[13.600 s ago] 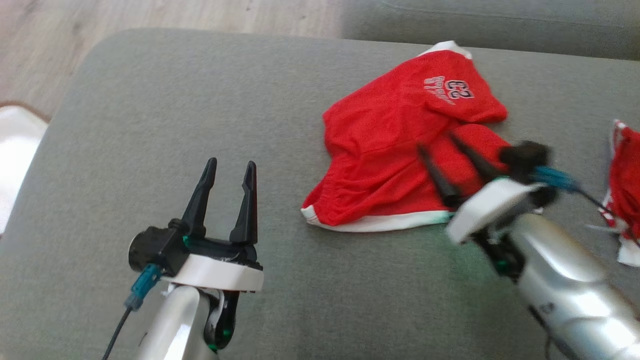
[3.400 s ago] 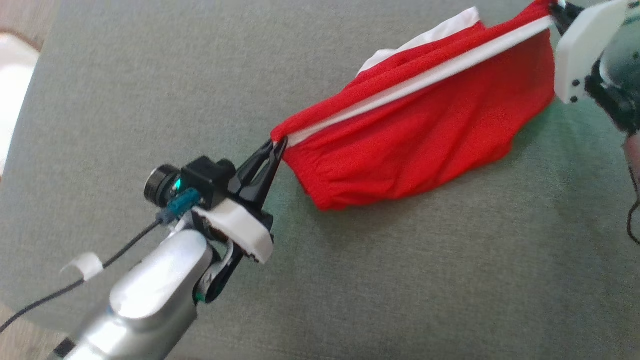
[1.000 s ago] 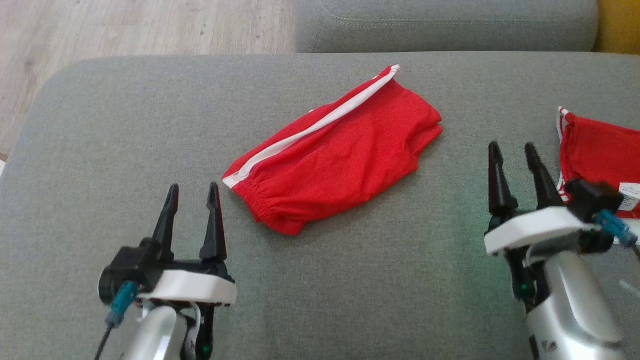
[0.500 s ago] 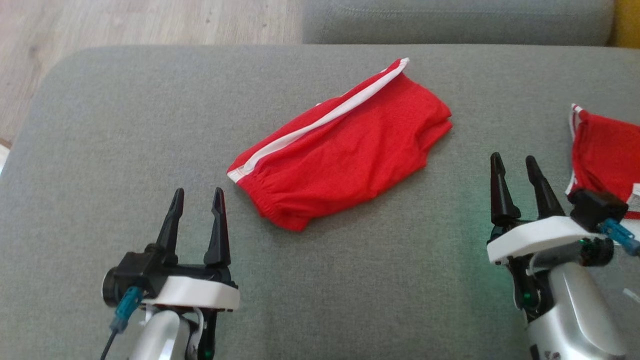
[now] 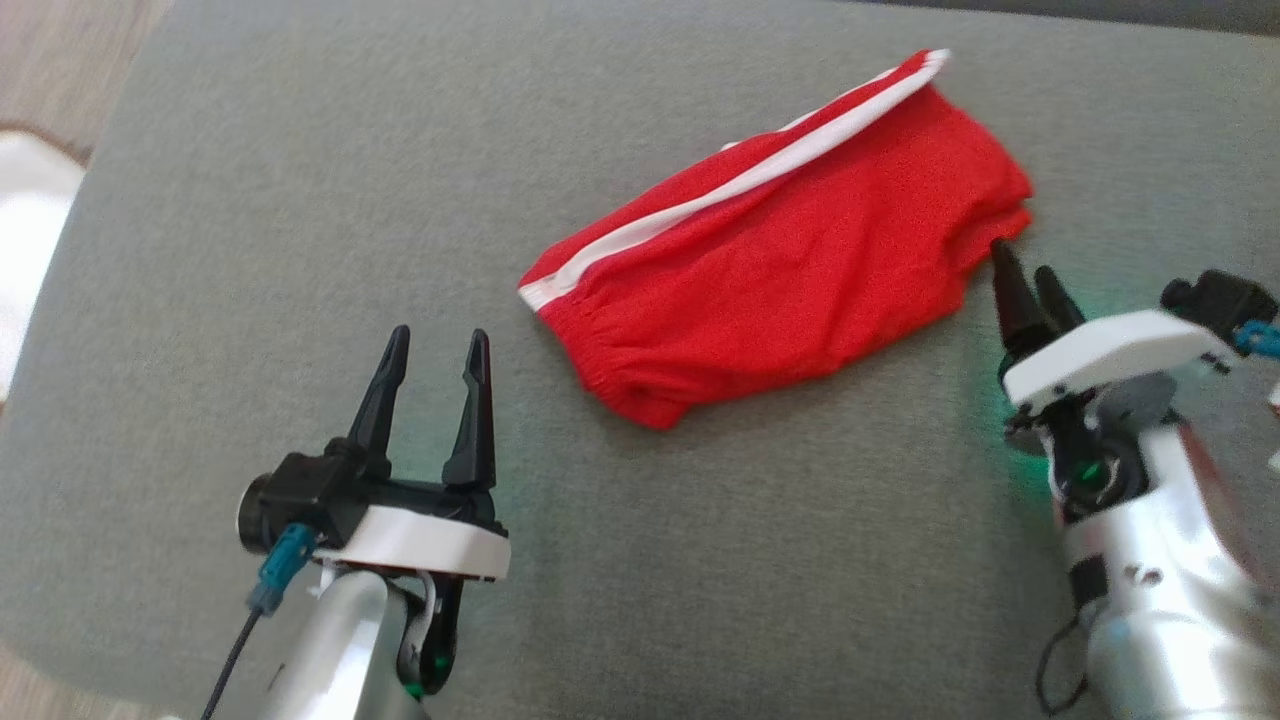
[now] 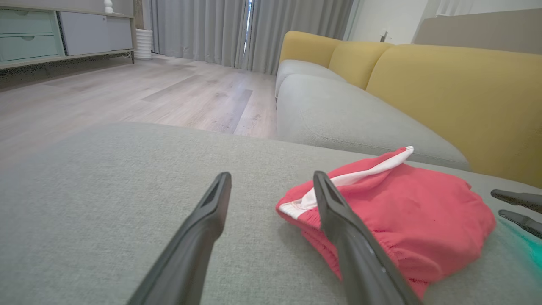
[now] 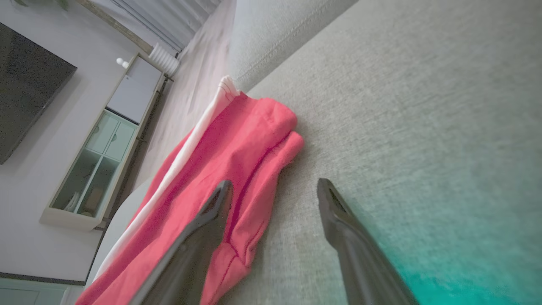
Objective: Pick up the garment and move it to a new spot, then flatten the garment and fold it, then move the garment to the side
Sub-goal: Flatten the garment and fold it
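The garment [image 5: 790, 240] is a pair of red shorts with a white side stripe, lying folded and slantwise on the grey cushion [image 5: 300, 180]. My left gripper [image 5: 438, 340] stands open, low and left of the garment's waistband end, apart from it. In the left wrist view the garment [image 6: 402, 203] lies just right of my open left gripper [image 6: 271, 178]. My right gripper [image 5: 1022, 265] is open with its tips right at the garment's right end. Seen from the right wrist, the left finger of the right gripper [image 7: 274, 184] overlaps the garment [image 7: 237, 156] and the right finger is over bare cushion.
Wood floor [image 5: 70, 50] and a white object [image 5: 30, 230] lie past the cushion's left edge. A grey sofa seat [image 6: 338, 110] with yellow backs [image 6: 457, 93] stands beyond the cushion. A pale cabinet [image 7: 101, 152] stands by the wall.
The head camera has tilted down and turned. My right gripper has moved in toward the garment's right end. The left gripper has come down a little. Both stay open.
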You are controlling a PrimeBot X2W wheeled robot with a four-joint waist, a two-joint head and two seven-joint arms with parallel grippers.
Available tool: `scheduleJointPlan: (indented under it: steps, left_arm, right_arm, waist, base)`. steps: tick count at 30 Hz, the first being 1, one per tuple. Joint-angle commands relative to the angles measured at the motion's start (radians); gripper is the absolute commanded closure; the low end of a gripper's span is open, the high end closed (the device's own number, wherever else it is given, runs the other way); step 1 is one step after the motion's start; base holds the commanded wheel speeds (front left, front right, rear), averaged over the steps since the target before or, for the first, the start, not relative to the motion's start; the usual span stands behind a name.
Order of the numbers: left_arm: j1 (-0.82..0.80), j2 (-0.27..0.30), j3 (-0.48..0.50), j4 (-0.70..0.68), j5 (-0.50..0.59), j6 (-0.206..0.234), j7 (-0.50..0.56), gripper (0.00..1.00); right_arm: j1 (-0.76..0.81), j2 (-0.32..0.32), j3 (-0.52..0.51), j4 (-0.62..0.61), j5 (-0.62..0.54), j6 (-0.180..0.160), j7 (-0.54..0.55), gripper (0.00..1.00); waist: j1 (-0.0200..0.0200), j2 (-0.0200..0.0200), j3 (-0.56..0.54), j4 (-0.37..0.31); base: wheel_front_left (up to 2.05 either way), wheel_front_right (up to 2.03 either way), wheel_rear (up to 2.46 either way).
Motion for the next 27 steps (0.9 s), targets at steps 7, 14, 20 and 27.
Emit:
scheduleJointPlan:
  steps: [7, 14, 20, 27]
  left_arm:
    - [-0.057, 0.003, 0.005, -0.04, -0.03, 0.01, -0.009, 0.0]
    - [-0.06, 0.003, -0.012, -0.049, -0.054, 0.026, -0.009, 0.0]
    - [-0.06, 0.003, -0.021, -0.053, -0.064, 0.035, -0.009, 0.0]
    - [-0.069, 0.002, -0.023, -0.06, -0.07, 0.04, -0.009, 0.0]
  right_arm:
    - [-0.175, 0.006, -0.077, 0.163, 0.063, 0.007, 0.097, 0.0]
    - [-0.238, 0.005, -0.156, 0.279, -0.045, 0.007, 0.157, 0.0]
    - [-0.27, 0.005, -0.195, 0.326, -0.085, 0.007, 0.182, 0.0]
    - [-0.303, 0.006, -0.182, 0.364, -0.112, 0.007, 0.198, 0.0]
  waist:
    - [-0.0002, 0.0, 0.082, 0.113]
    - [-0.0002, 0.0, 0.087, 0.153]
    - [-0.0002, 0.0, 0.085, 0.163]
    - [-0.0002, 0.0, 0.096, 0.164]
  base:
    - [0.0, 0.0, 0.0]
    - [0.0, 0.0, 0.0]
    - [0.0, 0.0, 0.0]
    - [0.0, 0.0, 0.0]
